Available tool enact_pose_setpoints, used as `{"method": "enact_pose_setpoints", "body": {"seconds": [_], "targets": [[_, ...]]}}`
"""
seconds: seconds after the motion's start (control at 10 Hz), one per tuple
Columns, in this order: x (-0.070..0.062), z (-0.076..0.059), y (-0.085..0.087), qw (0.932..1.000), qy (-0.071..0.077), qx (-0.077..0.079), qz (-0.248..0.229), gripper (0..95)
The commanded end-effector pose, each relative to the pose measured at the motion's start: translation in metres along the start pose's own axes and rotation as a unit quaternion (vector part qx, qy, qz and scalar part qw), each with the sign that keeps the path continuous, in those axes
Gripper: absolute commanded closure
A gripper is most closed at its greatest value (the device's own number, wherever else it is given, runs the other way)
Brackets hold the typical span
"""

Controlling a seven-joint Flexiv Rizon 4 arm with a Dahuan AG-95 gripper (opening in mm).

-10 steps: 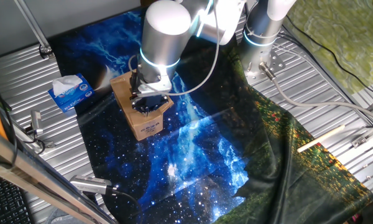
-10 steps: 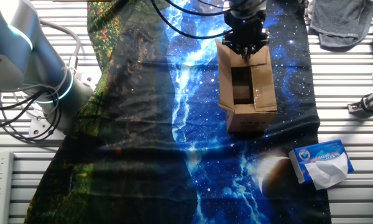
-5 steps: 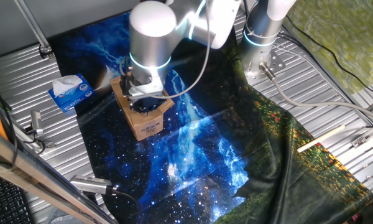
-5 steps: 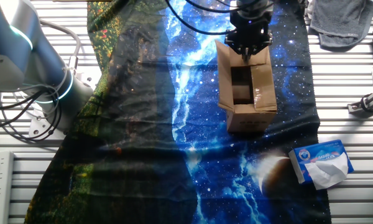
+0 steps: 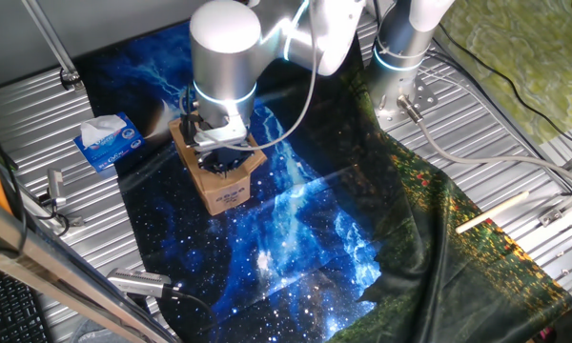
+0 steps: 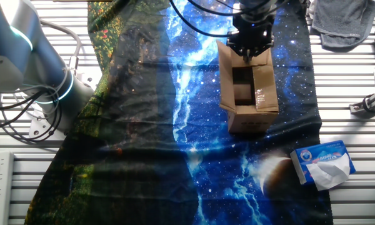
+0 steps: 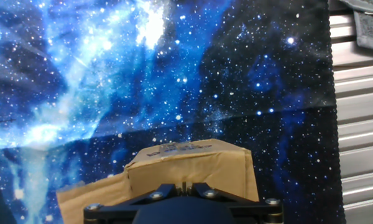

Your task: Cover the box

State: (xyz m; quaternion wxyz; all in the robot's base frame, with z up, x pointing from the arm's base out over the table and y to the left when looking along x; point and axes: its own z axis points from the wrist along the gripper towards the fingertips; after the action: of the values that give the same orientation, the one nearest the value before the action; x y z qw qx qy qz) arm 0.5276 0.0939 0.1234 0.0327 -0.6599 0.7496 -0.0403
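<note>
Standing on a blue starry cloth (image 5: 296,238) spread over the ribbed metal counter (image 5: 515,133) is the small brown cardboard box (image 5: 221,181), with dark printed marks (image 5: 231,197) seen on one side. Its top is open in the other fixed view, where the flaps (image 6: 266,84) are folded out and the dark inside can be seen. The fingers (image 6: 250,49) are held low over the far edge of the box, right at one flap. They are together. In the hand view a brown flap (image 7: 193,167) is seen just in front of the hand. A blue and white tissue box (image 5: 107,141) lies well apart from the box, on the counter. A gray cloth (image 6: 344,22) lies at one corner.
</note>
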Motion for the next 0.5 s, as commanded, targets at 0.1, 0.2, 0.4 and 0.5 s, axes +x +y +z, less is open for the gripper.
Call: {"method": "enact_pose_setpoints", "body": {"seconds": [0.1,0.2,0.4,0.5], "targets": [[0.003,-0.009,0.002,1.0,0.001,-0.008,-0.001,95.0],[0.005,-0.016,0.001,0.9999,0.002,-0.011,-0.003,95.0],[0.007,-0.022,-0.001,0.9998,0.001,-0.018,-0.005,95.0],[0.007,-0.022,-0.001,0.9998,-0.001,-0.019,-0.005,95.0]]}}
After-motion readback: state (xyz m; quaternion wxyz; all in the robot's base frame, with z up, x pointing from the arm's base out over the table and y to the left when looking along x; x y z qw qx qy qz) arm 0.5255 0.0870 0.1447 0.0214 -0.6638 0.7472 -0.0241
